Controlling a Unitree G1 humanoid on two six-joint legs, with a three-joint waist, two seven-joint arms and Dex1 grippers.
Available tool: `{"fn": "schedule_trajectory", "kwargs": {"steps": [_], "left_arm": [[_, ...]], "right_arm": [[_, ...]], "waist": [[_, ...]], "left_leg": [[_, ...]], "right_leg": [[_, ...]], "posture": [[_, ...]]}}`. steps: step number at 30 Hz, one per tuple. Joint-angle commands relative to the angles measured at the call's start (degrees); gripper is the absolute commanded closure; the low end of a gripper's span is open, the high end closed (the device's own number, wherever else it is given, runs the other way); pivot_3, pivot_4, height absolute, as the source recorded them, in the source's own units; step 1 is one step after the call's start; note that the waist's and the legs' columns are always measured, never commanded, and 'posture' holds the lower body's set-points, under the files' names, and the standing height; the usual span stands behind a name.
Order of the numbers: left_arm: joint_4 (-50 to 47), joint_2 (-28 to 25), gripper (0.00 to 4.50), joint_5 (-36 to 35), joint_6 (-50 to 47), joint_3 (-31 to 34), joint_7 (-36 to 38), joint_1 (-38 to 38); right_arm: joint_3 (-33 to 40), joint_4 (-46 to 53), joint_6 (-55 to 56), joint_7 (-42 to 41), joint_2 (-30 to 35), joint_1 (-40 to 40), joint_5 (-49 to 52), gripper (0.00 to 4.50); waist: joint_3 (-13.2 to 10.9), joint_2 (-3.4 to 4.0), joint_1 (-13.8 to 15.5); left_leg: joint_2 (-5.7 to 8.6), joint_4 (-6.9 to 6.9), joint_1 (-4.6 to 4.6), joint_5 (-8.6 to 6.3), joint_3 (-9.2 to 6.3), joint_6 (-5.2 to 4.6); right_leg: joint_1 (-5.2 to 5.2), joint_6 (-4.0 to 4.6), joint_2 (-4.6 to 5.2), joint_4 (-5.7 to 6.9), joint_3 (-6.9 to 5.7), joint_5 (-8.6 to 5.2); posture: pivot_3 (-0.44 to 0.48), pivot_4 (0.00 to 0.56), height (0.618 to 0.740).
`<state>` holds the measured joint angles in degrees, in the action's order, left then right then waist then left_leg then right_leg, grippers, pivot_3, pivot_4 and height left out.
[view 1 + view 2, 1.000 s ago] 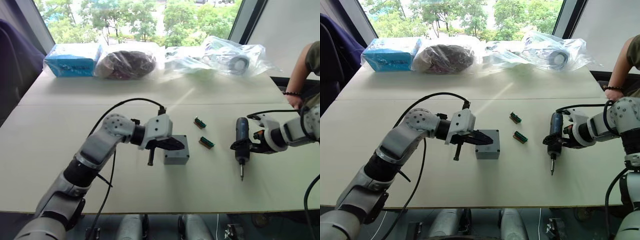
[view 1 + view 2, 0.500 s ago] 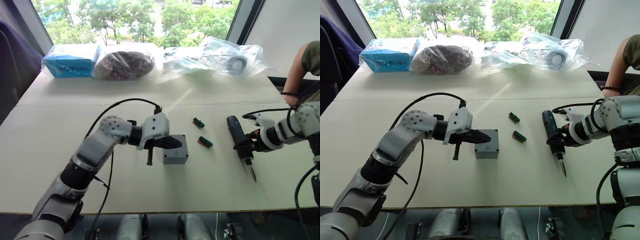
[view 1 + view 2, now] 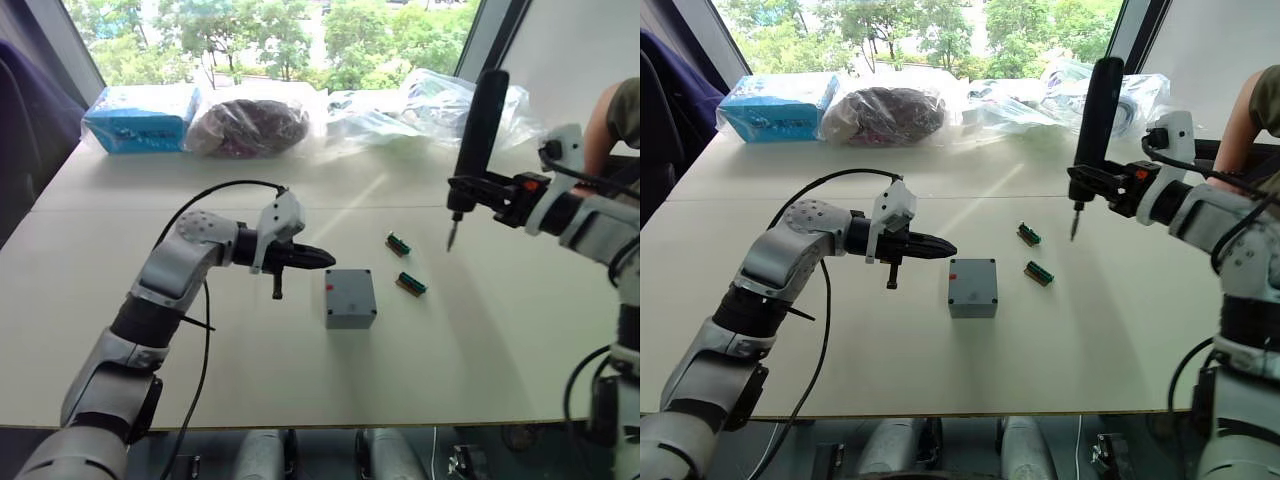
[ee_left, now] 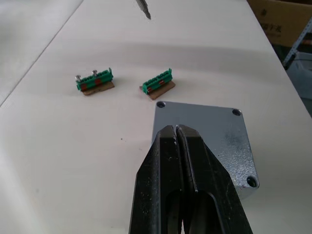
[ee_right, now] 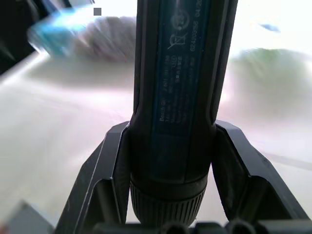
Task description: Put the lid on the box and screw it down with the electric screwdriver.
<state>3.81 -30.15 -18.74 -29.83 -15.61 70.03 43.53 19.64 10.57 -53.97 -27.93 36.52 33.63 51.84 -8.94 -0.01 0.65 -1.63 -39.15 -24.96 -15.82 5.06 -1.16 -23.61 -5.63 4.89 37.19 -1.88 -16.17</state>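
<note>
Near the table's (image 3: 300, 380) middle the box (image 3: 350, 298) is sitting with its lid (image 4: 204, 136) on; just beside it the left gripper (image 3: 322, 259) is hovering, fingers pressed together, empty; to the right of two green parts (image 3: 411, 284) the right gripper (image 3: 470, 188) is gripping the electric screwdriver (image 3: 477, 130) upright, bit down.

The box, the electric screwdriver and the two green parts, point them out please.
box (image 3: 350, 296), left eye view, top face.
electric screwdriver (image 3: 1093, 110), right eye view, mid-barrel.
green parts (image 4: 157, 84), left wrist view, the nearer one's body.
</note>
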Motion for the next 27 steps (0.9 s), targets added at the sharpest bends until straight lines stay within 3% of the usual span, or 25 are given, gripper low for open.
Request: {"fn": "schedule_trajectory", "kwargs": {"steps": [1, 8, 14, 27], "left_arm": [[-1.72, -0.53, 4.5, 0.05, 0.02, -0.91, 2.16, 1.29], [-2.01, 1.93, 4.5, 1.65, -0.04, -3.45, 1.38, 0.96], [-1.19, 2.44, 4.5, 4.36, 2.52, -6.43, 1.74, 0.51], [-0.7, 3.37, 4.5, 6.78, 3.57, -7.62, 0.72, -1.29]], "right_arm": [[1.48, 11.37, 3.5, 3.34, -5.39, -1.98, 4.59, 2.71], [-5.59, 16.22, 9.71, 3.41, -11.76, -9.61, -0.58, 2.71], [-10.19, 16.2, 12.93, 1.49, -11.31, -11.68, -5.19, 2.71], [-11.74, 12.71, 18.07, 0.1, -11.39, -12.06, -10.67, 2.71]], "waist": [[0.0, 0.0, 0.18], [0.0, -0.01, 0.01], [0.0, -0.01, -0.06], [0.0, -0.01, 0.05]], "left_leg": [[-0.01, 0.0, 0.0, 0.0, -0.02, 0.0], [0.27, -0.1, -0.01, -0.09, -0.01, -0.17], [0.13, -0.06, -0.01, -0.02, -0.04, -0.04], [0.14, -0.07, 0.01, -0.05, -0.04, -0.1]], "right_leg": [[0.02, 0.0, -0.01, -0.01, 0.0, 0.0], [0.16, -0.12, 0.22, -0.08, 0.03, 0.07], [0.08, -0.11, 0.06, -0.07, 0.04, 0.07], [0.1, -0.12, 0.08, -0.06, 0.03, 0.07]], "posture": [[0.0, 0.15, 0.74], [0.0, 0.15, 0.74], [0.0, 0.15, 0.74], [0.0, 0.15, 0.74]]}}
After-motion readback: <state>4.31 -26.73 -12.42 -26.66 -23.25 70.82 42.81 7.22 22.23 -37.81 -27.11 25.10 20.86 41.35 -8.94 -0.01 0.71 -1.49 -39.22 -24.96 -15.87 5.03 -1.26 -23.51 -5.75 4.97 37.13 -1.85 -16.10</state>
